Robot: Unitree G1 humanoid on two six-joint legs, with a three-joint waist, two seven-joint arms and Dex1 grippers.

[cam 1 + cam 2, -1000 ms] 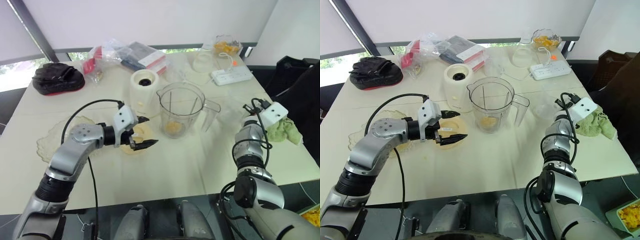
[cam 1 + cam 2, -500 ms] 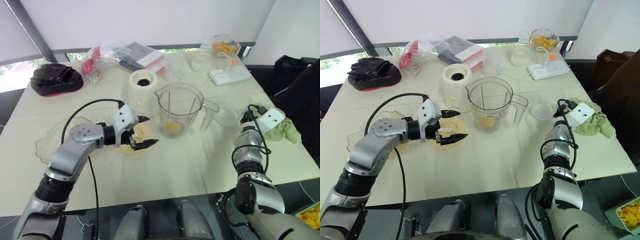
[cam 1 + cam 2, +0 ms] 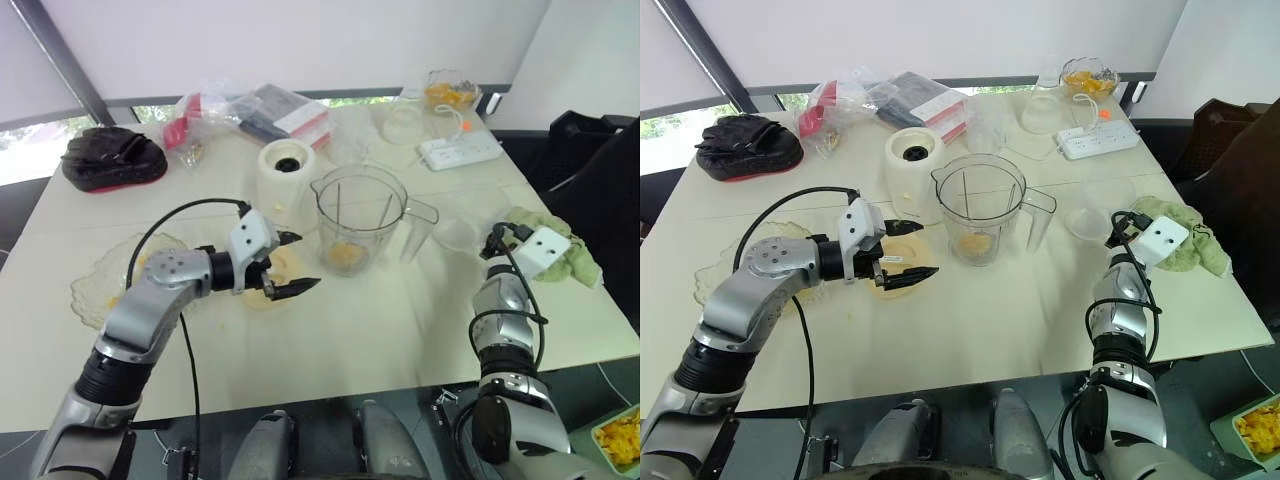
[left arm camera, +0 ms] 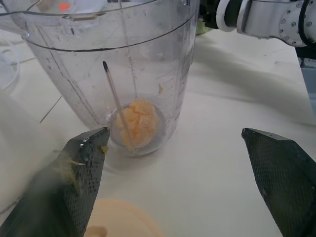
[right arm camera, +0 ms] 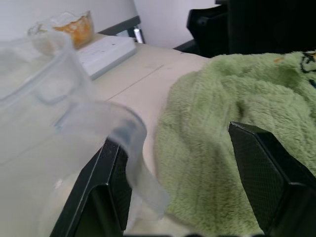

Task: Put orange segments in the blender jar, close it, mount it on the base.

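The clear blender jar [image 3: 360,212] stands mid-table with one orange segment [image 4: 138,118] at its bottom. Behind it to the left sits the white base [image 3: 288,170]. My left gripper [image 3: 300,262] is open, empty, just left of the jar, above a small yellowish plate [image 3: 262,292]; pulp sticks to one finger [image 4: 74,165]. A clear plastic container lies right of the jar. My right gripper [image 5: 187,197] is open between the container's rim [image 5: 123,133] and a green cloth [image 5: 222,123], holding nothing.
A glass bowl of orange segments [image 3: 450,92] and a white power strip [image 3: 460,150] sit at the back right. A clear glass plate [image 3: 110,280] lies front left, a black bag [image 3: 112,155] back left, and plastic-wrapped packages [image 3: 260,110] at the back.
My right wrist has come down and nearer, settling beside the clear container and the green cloth. The left gripper stays open in about the same place by the jar.
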